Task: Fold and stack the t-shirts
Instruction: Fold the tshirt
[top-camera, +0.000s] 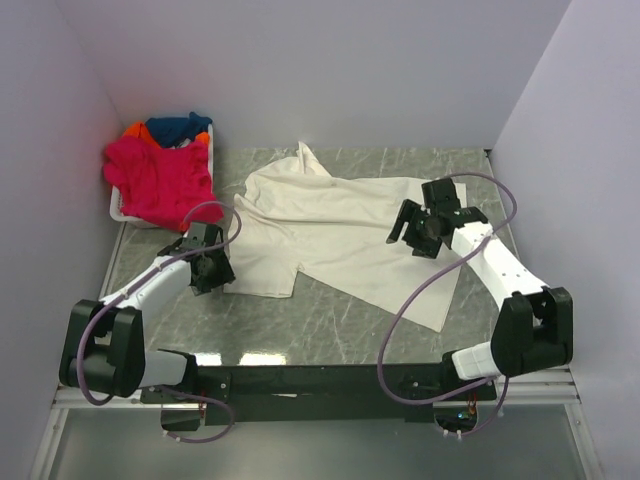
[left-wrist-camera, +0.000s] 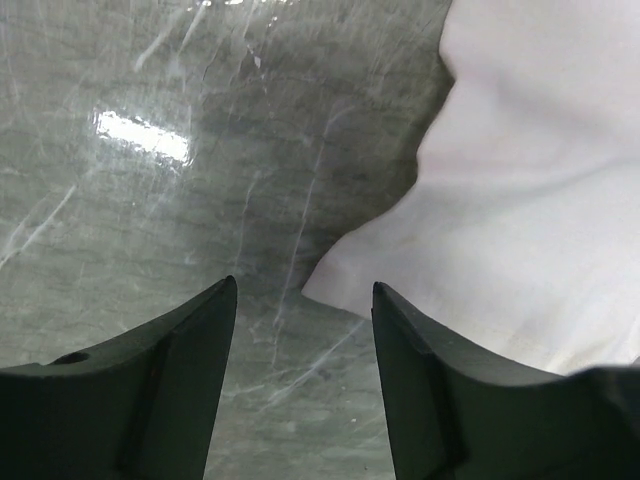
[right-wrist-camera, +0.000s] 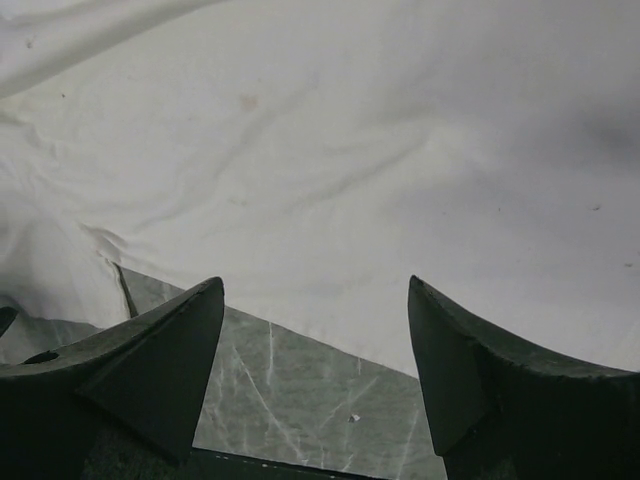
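The cream t-shirt (top-camera: 340, 225) lies spread and rumpled on the table's middle. My left gripper (top-camera: 211, 268) is open and empty, just above the table at the shirt's near-left corner; that corner (left-wrist-camera: 520, 220) shows between its fingertips. My right gripper (top-camera: 418, 232) is open and empty, hovering over the shirt's right part; its wrist view shows the cream cloth (right-wrist-camera: 350, 150) and its near edge. The magenta t-shirt (top-camera: 160, 180), dark blue t-shirt (top-camera: 178, 127) and orange t-shirt (top-camera: 134, 130) are piled at the back left.
A white plastic basket (top-camera: 118, 212) holds the coloured pile in the back left corner. Grey walls close the table at the back and both sides. The green marble table (top-camera: 330, 320) shows bare in front of the shirt. Purple cables loop off both arms.
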